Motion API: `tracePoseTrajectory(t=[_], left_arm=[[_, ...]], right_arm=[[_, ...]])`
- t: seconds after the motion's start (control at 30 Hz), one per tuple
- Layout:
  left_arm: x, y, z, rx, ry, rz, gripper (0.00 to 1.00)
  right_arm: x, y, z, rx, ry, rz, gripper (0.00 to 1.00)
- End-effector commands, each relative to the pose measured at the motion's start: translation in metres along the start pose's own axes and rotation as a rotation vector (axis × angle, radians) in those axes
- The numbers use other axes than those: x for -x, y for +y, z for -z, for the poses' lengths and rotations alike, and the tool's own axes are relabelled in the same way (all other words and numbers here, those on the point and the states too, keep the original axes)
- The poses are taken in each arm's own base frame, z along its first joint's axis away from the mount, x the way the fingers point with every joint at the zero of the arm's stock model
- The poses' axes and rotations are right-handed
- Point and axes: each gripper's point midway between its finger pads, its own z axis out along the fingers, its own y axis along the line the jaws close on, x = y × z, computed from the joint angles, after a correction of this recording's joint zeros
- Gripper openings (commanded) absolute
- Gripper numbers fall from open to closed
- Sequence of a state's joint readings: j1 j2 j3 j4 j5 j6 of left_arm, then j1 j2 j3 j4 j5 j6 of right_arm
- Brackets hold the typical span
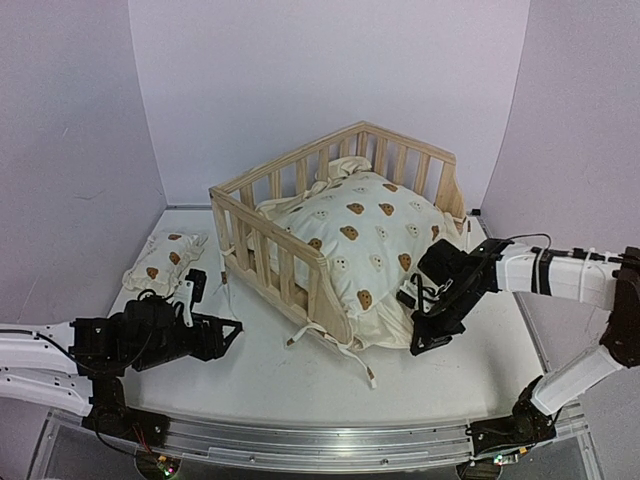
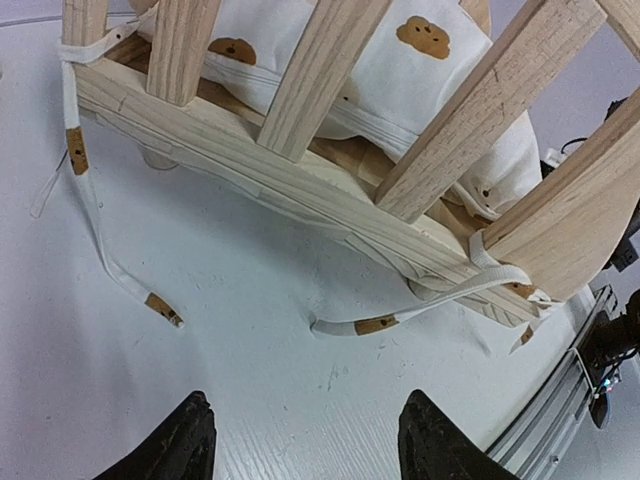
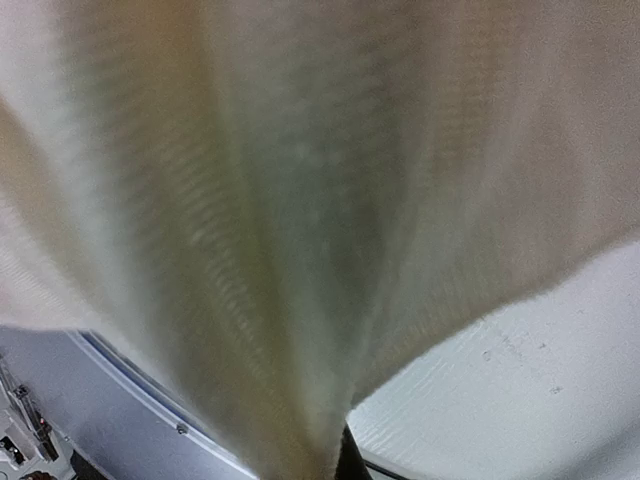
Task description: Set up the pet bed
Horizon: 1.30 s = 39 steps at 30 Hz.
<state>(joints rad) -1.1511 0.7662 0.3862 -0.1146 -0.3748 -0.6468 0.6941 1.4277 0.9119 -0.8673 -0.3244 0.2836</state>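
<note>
One hard tug from my right gripper [image 1: 420, 335], pinched on the bear-print cushion [image 1: 370, 240], could slide the wooden bed frame [image 1: 272, 250]; my left gripper [image 2: 305, 400] hangs open, empty.

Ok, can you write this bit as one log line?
left gripper: open, empty | right gripper: shut on cushion edge | pillow: lying outside frame

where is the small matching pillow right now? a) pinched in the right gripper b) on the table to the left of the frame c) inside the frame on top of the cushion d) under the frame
B: the small pillow lies flat on the table, left of the wooden frame and apart from it. Only the big cushion sits in the frame.
</note>
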Motion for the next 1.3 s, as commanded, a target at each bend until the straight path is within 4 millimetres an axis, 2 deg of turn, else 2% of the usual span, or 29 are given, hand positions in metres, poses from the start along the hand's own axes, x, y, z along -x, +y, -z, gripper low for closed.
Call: tracePoseTrajectory(t=[0.0,0.03,0.07,0.1,0.17,0.2,0.27,0.37,0.4,0.43,0.53,0.73,0.8,0.87,1.0,1.1,1.17,1.23,1.27], left_arm=[[0.027,0.000,0.007,0.049,-0.067,0.098,0.64],[0.027,0.005,0.007,0.070,-0.067,0.117,0.65],[0.028,0.008,0.008,0.086,-0.066,0.129,0.67],[0.031,0.010,0.010,0.093,-0.073,0.147,0.67],[0.038,0.013,0.014,0.110,-0.090,0.175,0.68],[0.042,0.016,0.016,0.125,-0.101,0.190,0.69],[0.050,0.021,0.020,0.153,-0.112,0.214,0.70],[0.059,0.029,0.021,0.183,-0.089,0.219,0.71],[0.059,0.033,0.020,0.199,-0.068,0.222,0.71],[0.057,0.035,0.019,0.207,-0.042,0.224,0.71],[0.057,0.049,0.021,0.255,-0.022,0.252,0.71],[0.075,0.083,0.033,0.328,-0.074,0.331,0.72],[0.080,0.097,0.032,0.359,-0.055,0.347,0.72],[0.086,0.112,0.031,0.390,-0.044,0.364,0.74],[0.108,0.162,0.031,0.516,-0.068,0.423,0.81],[0.133,0.198,0.018,0.570,-0.077,0.480,0.87],[0.153,0.219,0.001,0.632,-0.061,0.447,0.88],[0.177,0.240,-0.027,0.688,-0.009,0.372,0.86],[0.199,0.241,-0.033,0.686,-0.018,0.333,0.85]], right_arm=[[-0.012,-0.041,-0.018,-0.195,0.112,-0.007,0.00],[-0.010,-0.043,-0.025,-0.199,0.117,-0.027,0.00],[-0.004,-0.037,-0.032,-0.153,0.096,-0.055,0.00],[-0.002,-0.026,-0.035,-0.087,0.084,-0.092,0.01],[0.024,0.002,-0.036,0.080,-0.055,-0.140,0.04],[0.028,0.007,-0.036,0.117,-0.084,-0.158,0.08],[0.035,0.001,-0.034,0.083,-0.114,-0.173,0.18],[0.029,-0.014,-0.024,-0.006,-0.149,-0.168,0.18],[0.025,-0.020,-0.018,-0.033,-0.159,-0.171,0.13],[0.021,-0.034,-0.010,-0.105,-0.181,-0.181,0.01],[0.003,-0.053,0.001,-0.185,-0.191,-0.205,0.00],[-0.015,-0.036,-0.016,-0.040,-0.136,-0.225,0.00],[-0.010,-0.036,-0.006,-0.050,-0.183,-0.222,0.12],[-0.010,-0.032,0.004,-0.036,-0.207,-0.214,0.31],[-0.011,-0.019,0.025,0.019,-0.265,-0.189,0.53],[-0.002,-0.010,0.050,0.038,-0.362,-0.141,0.63],[0.003,-0.006,0.067,0.042,-0.422,-0.109,0.67],[0.007,-0.001,0.080,0.051,-0.467,-0.081,0.69],[0.008,0.000,0.084,0.052,-0.475,-0.074,0.69]])
